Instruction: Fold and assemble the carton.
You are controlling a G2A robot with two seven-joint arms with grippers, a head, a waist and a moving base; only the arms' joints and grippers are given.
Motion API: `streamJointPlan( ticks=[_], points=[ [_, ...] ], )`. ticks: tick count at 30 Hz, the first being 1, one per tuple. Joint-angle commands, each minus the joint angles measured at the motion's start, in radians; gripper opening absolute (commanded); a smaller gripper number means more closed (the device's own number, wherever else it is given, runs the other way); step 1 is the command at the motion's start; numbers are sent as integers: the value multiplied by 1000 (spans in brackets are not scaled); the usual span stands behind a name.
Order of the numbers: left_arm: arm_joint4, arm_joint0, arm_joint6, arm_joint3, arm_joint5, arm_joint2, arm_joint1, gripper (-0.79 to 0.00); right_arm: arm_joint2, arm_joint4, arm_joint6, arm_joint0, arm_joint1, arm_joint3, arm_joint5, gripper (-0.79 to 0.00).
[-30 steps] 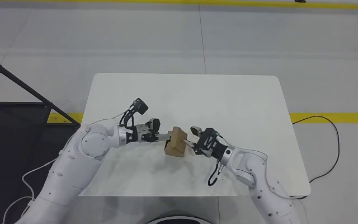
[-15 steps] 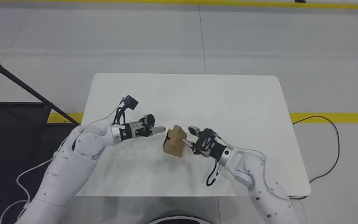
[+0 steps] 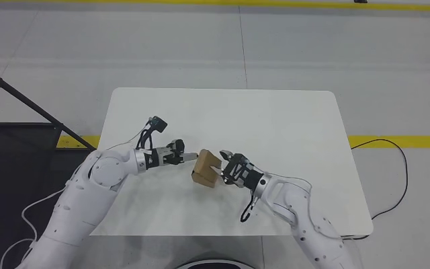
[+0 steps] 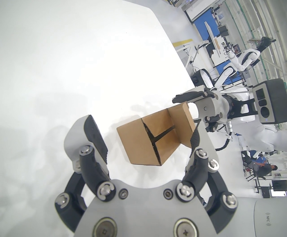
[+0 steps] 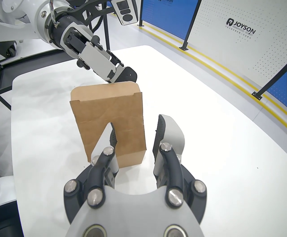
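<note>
**Q:** Site classification?

**A:** Robotics laboratory or test hall.

**Q:** Indicators?

**A:** Grey sealed floor [image 3: 134, 47] with yellow marking lines [image 3: 390, 140]. One white work table [image 3: 295, 121]. Blue partition panels [image 5: 170, 13] and a white perforated board [image 5: 224, 44] on black feet stand beside the table. Further off, a second white humanoid robot [image 4: 246, 56] stands among monitors [image 4: 223, 30] and equipment racks.

Carton [image 3: 205, 169] is held above table [image 3: 282, 121], directly ahead of left gripper [image 3: 193, 157], just off its fingertips. Right gripper [image 3: 223, 167] faces it from the opposite side, with a carton edge between its fingers.
</note>
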Motion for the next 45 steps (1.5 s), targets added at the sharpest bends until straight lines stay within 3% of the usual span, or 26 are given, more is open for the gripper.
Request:
streamJointPlan(
  ticks=[1, 13, 17, 25, 30, 35, 45],
  points=[
    [3, -4, -2, 7, 17, 2, 0, 0, -3, 4, -1, 4, -1, 5, 1, -391],
    [-33, -32, -46, 34, 13, 31, -5, 0, -27, 14, 38, 33, -11, 22, 5, -363],
    [-105, -39, -38, 55, 26, 23, -7, 0, -27, 16, 45, 34, -12, 21, 3, -369],
    [-226, -79, -180, 102, 4, 48, -10, 0, -19, 22, 51, 31, -12, 18, 1, -379],
    [-277, -99, -163, 142, 28, 56, -17, 0, -17, 24, 58, 28, -13, 12, 2, -369],
    [-388, -100, -260, 191, -1, 49, -14, 0, -13, 22, 58, 25, -12, 10, 4, -379],
    [-525, -59, -306, 243, 23, 44, -15, 0, -4, 24, 39, 19, -12, 14, -4, -397]
  ],
)
